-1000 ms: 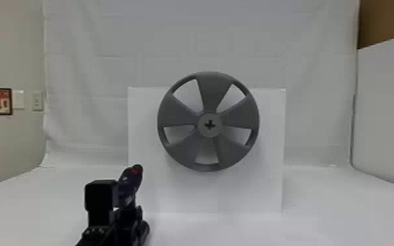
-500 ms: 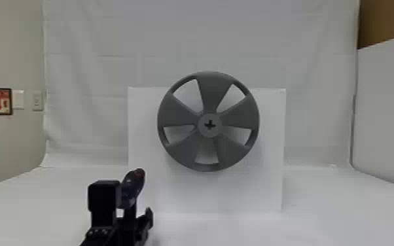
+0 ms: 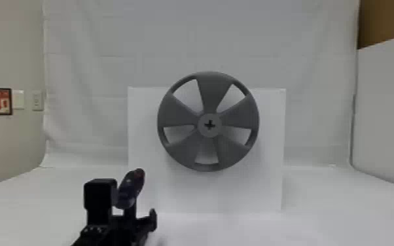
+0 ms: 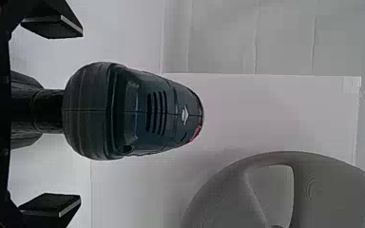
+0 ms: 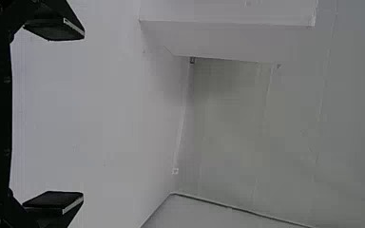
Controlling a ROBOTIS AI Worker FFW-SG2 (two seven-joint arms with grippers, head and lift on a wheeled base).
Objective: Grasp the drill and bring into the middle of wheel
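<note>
A drill (image 3: 131,189) sits between the left gripper's (image 3: 126,204) widely parted fingers, lower than the wheel (image 3: 210,91) and left of it.
The drill's rounded body is blue-black, with slotted vents and a touch of red; the wheel is grey, five-spoked, a dark cross at its hub, before a white panel (image 3: 173,199). A white surface (image 3: 36,202) meets creased pale cloth (image 3: 199,39). The right gripper (image 5: 82,115) is spread too.

The left arm (image 3: 108,238) is matte black, with a boxy, round-cornered black housing (image 3: 99,193) above small pale specks. The left gripper (image 3: 131,226) and right gripper (image 5: 81,115) have flat black fingers (image 4: 52,202) with angled ends and thin pale edges.
</note>
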